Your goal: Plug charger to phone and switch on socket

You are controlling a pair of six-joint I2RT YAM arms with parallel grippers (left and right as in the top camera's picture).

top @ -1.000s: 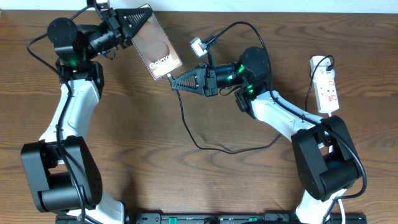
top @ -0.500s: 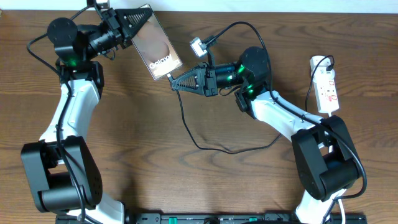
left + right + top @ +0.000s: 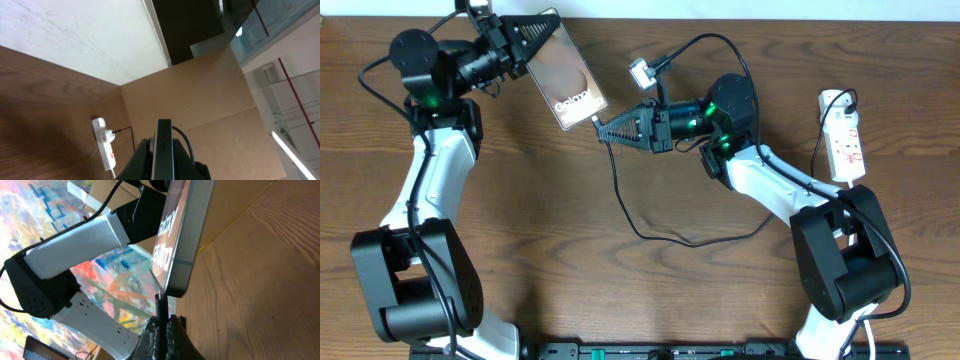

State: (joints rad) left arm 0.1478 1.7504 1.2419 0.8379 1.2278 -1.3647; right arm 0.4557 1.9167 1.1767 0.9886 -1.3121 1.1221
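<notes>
My left gripper (image 3: 532, 36) is shut on the phone (image 3: 565, 72), a dark slab with white "Galaxy" lettering, and holds it tilted above the table's back left. In the left wrist view the phone (image 3: 163, 150) shows edge-on between the fingers. My right gripper (image 3: 605, 131) is shut on the charger's connector end (image 3: 160, 307), whose tip sits right at the phone's lower edge (image 3: 172, 287). The thin black charger cable (image 3: 625, 205) loops across the table. The white socket strip (image 3: 844, 136) lies at the far right with a black plug (image 3: 849, 98) in it; it also shows in the left wrist view (image 3: 106, 148).
A small white camera module (image 3: 639, 72) on a black cable hangs behind the right gripper. The table's back edge meets a white wall (image 3: 740, 8). The arm bases (image 3: 420, 290) (image 3: 840, 270) stand at the front left and front right.
The left arm has shifted the phone slightly left. The right gripper with the connector has stayed almost still.
</notes>
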